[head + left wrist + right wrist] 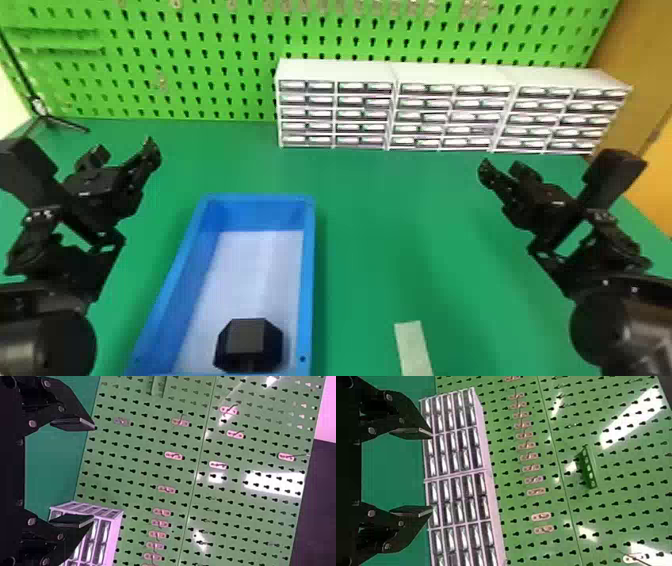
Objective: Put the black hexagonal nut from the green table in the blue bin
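Nut point(248, 345) lay by blue bin's point(307, 270) near edge, toward right corner; left gripper point(126, 150), right gripper point(502, 167) spread, empty.

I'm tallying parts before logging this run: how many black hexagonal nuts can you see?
1. The black hexagonal nut lies in the near end of the blue bin. Any others could be hidden behind the left arm or right arm.
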Controlling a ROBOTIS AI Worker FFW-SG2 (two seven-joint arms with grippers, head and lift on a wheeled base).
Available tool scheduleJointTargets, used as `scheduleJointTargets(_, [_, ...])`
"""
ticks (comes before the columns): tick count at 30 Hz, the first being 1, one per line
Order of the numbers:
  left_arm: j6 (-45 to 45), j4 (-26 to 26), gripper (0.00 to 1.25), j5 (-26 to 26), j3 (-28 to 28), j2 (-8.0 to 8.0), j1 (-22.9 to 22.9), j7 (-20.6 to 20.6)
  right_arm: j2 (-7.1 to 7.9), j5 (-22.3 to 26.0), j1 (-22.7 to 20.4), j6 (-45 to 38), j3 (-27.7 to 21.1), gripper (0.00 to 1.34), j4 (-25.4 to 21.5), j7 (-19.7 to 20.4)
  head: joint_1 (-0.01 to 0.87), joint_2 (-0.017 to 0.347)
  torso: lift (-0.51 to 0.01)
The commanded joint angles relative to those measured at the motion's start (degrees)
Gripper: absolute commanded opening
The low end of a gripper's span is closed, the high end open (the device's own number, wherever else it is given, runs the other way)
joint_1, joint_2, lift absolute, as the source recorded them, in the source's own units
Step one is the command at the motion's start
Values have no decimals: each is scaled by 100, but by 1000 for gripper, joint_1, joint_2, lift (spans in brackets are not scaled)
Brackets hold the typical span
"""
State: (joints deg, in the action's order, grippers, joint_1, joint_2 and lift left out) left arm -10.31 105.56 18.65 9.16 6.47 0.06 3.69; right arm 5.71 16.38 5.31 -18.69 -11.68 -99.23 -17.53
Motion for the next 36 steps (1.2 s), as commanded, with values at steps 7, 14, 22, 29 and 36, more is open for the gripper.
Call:
scheduleJointTargets(7, [-112,0,815,-28,34,-49,-24,-9,-18,-108,154,-3,7,753,220,4,692,8,-97])
scheduleJointTargets(14, [-121,0,816,-81,139,-120,-103,-9,17,-82,242,49,51,758,220,4,692,8,-97])
scheduleJointTargets(22, [-112,0,818,-125,157,-172,-50,0,140,23,216,14,87,769,229,4,692,8,-97])
scheduleJointTargets(29, [-112,0,815,-160,201,-269,-24,18,281,85,260,-74,122,775,246,4,692,8,-97])
scheduleJointTargets(36, [-112,-53,815,-169,86,-278,3,18,307,155,216,-126,78,775,246,-5,692,8,-97])
